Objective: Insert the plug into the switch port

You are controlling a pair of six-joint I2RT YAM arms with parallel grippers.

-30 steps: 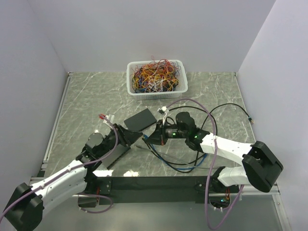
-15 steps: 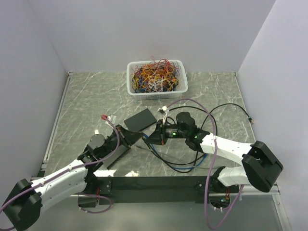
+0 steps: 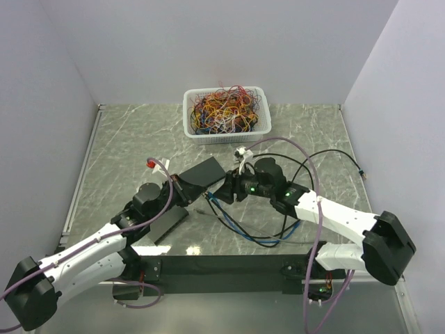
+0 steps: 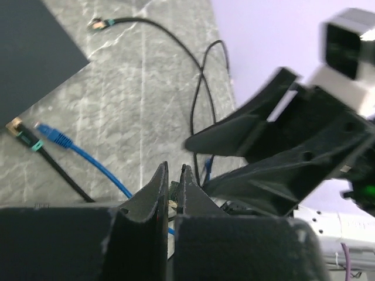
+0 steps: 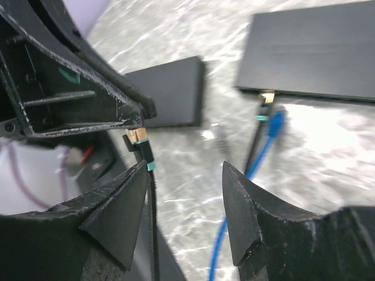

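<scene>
Green marbled surface (image 3: 132, 139), plain pale walls on three sides. A white basket (image 3: 189, 111) of tangled coloured wires sits at the far edge, well apart from the work.

Hard to make out: the switch (image 3: 203, 172) reads only as a flat black box in every view, and its ports cannot be seen. From above, the plug is hidden where the two grippers meet, just in front of the switch's near edge. In the left wrist view only a sliver of it shows between the fingers.

Left gripper (image 4: 174, 170): pinched narrow on the plug (image 5: 139, 139) — gold tip, teal collar, black cable (image 5: 153, 205) hanging from it. The plug is held off the surface, apart from the switch.

Right gripper (image 5: 184, 170): jaws wide, nothing between them. The plug sits just beyond one fingertip and the cable runs down beside that finger.

Around: a spare plug (image 5: 265, 105) with a teal collar and a blue plug (image 5: 275, 121) lie at the switch's edge — whether they touch it cannot be told. A second black box (image 3: 163, 223) lies by the left arm. A stray wire (image 3: 334, 150) loops right of centre, its end near the right wall.
</scene>
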